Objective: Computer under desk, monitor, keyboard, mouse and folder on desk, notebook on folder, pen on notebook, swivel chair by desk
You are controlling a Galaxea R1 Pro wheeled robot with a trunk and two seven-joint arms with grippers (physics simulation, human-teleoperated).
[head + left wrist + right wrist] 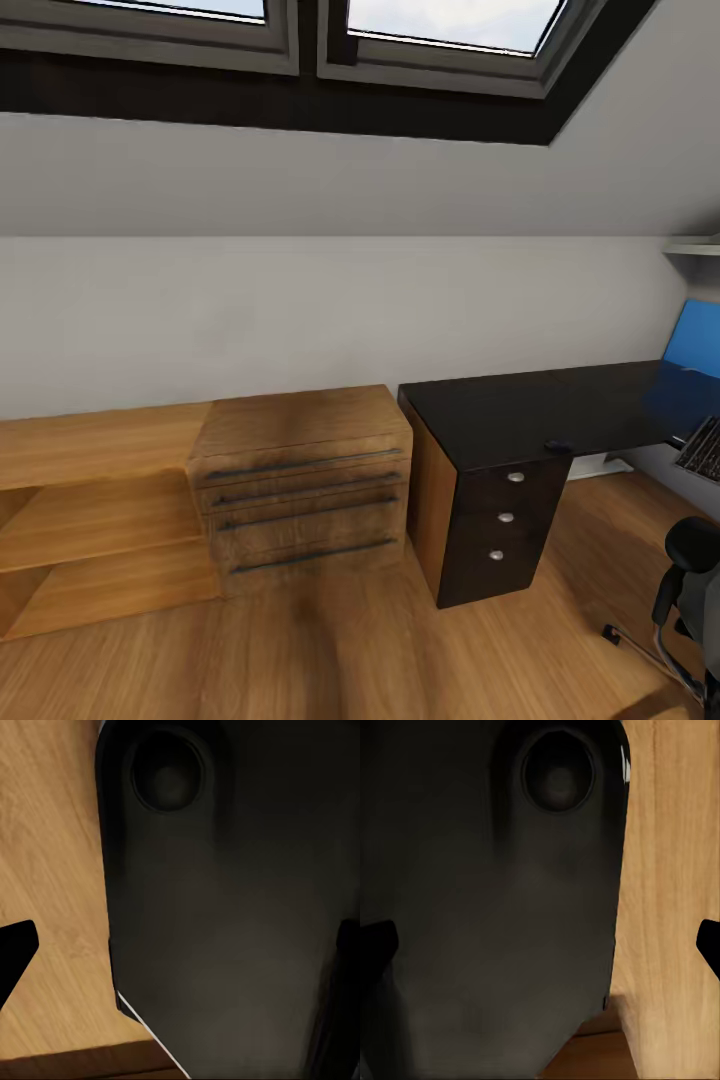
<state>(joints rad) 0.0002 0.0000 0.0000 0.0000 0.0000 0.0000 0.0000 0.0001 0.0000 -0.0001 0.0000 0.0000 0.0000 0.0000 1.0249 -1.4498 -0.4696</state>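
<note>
The swivel chair point(692, 590) stood at four o'clock, nearest. Beyond, at two o'clock, the desk point(540, 410) carried the mouse point(558, 445) near its front edge and the keyboard point(702, 448) rightward. Both grippers' fingers: spread wide.

left fingers point(15, 952) spread apart | right fingers point(376, 945) spread apart

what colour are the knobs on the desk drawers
Silver, on the black drawer unit under the desk; the head view shows the knobs best.
</note>
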